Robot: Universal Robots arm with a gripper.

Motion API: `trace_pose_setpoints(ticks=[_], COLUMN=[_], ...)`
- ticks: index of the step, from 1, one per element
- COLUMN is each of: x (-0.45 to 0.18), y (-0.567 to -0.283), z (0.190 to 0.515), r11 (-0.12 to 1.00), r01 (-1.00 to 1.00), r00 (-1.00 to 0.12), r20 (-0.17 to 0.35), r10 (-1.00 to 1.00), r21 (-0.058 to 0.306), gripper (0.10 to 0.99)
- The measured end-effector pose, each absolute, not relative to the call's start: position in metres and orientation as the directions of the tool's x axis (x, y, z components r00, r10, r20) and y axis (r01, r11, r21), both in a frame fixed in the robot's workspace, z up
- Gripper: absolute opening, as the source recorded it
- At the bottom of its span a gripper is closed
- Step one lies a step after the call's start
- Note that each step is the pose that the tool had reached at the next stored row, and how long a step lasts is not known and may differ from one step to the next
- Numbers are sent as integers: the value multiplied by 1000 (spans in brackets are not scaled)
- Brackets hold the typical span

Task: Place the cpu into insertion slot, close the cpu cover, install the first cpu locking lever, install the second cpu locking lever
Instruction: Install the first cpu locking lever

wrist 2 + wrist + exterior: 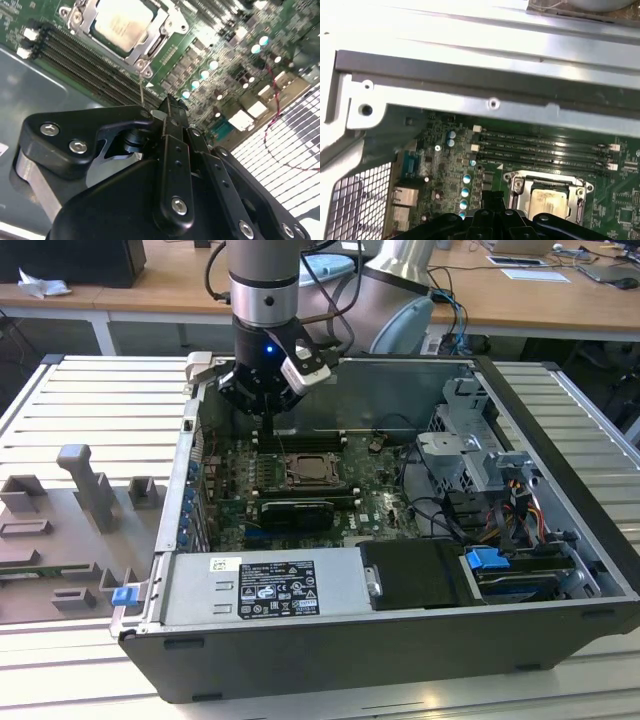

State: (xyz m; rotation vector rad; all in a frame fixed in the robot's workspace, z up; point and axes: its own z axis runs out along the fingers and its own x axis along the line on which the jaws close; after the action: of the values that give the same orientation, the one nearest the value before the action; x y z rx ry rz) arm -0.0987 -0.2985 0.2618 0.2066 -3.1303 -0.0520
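Observation:
The cpu (pixel 121 21) lies flat in the insertion slot (pixel 305 469) on the green board, its pale metal top facing up. The silver cpu cover (pixel 156 31) lies down around it as a frame, and it also frames the cpu (pixel 549 201) in the first wrist view. My gripper (pixel 270 424) hangs inside the open case, just behind the slot toward the case's rear wall and a little above the board. Its black fingers (pixel 171 105) meet in a narrow tip with nothing seen between them. A thin silver rod (pixel 141 92) rises from near the slot's corner, close beside the gripper (pixel 492 196).
Long black memory slots (pixel 545 145) run between the slot and the case's metal wall (pixel 470 85). A long black card (pixel 295 512), the power supply (pixel 265 585) and a drive cage (pixel 470 440) crowd the case. Grey fixtures (pixel 85 490) stand at the exterior view's left.

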Motion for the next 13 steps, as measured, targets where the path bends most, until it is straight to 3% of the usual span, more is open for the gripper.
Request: trace_pose_setpoints(ticks=[13], x=[-92], y=[-297], z=[261], r11=[991], r01=[-131], r00=[-991], r20=[2], r10=[-131], r21=[33], gripper=[106])
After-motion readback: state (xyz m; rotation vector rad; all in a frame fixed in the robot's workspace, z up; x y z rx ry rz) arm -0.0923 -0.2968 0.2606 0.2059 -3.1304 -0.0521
